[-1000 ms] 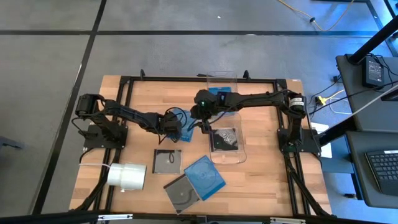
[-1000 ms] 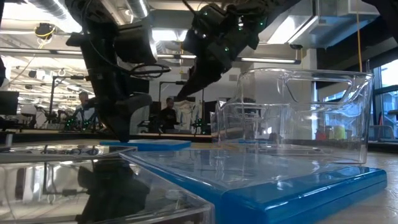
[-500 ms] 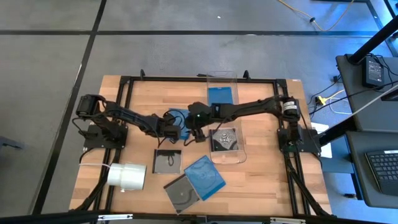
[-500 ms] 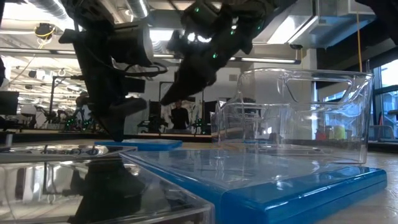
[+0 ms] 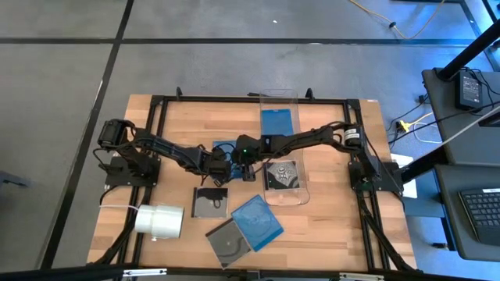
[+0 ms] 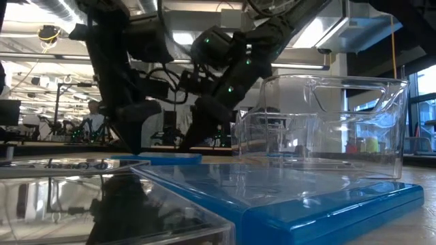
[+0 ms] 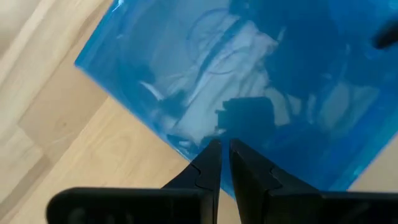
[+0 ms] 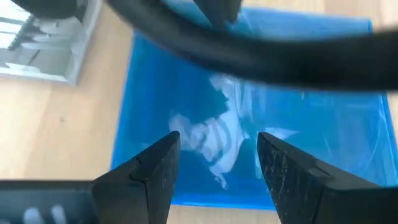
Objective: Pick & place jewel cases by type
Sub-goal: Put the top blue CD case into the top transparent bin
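Both pincers meet over a blue jewel case [image 5: 226, 150] lying mid-table [image 5: 328, 226] — left pincer [image 7: 222, 163] pressed together at its edge, right pincer [image 8: 217, 163] spread above it. Next, judging by this: straddle and close.

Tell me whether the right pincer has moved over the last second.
Yes. The right pincer has moved left, away from the bin, over the blue case.
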You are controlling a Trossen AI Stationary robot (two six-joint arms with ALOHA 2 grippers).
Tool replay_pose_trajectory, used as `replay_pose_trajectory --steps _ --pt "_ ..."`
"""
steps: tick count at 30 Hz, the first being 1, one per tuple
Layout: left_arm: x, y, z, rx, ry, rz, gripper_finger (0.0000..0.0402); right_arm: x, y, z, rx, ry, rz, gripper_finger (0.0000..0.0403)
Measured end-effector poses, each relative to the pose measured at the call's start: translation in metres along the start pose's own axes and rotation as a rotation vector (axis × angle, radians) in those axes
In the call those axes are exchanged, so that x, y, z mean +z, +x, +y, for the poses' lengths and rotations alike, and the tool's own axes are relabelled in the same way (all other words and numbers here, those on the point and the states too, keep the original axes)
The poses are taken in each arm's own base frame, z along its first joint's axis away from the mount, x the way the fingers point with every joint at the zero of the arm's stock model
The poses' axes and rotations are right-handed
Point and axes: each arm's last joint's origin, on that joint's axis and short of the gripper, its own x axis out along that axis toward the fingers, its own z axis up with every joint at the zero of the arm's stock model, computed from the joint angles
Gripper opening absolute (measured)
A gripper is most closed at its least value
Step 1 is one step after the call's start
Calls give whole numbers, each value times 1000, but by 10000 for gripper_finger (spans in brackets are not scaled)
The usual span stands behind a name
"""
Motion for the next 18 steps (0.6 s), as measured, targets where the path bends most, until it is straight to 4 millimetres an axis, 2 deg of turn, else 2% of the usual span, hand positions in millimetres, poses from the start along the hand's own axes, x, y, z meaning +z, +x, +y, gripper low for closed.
replay_pose_trajectory --steps 4,10,15,18 --pt "4 -5 -2 -18 53 26 31 -4 3 -1 -18 2 29 218" --pt "6 -16 3 56 158 112 31 -7 2 -6 -33 16 58 218" --pt "-3 -20 9 108 361 198 31 -10 1 -10 -32 24 81 218" --pt "-3 -20 10 155 529 169 31 -10 1 -12 -34 29 76 218"
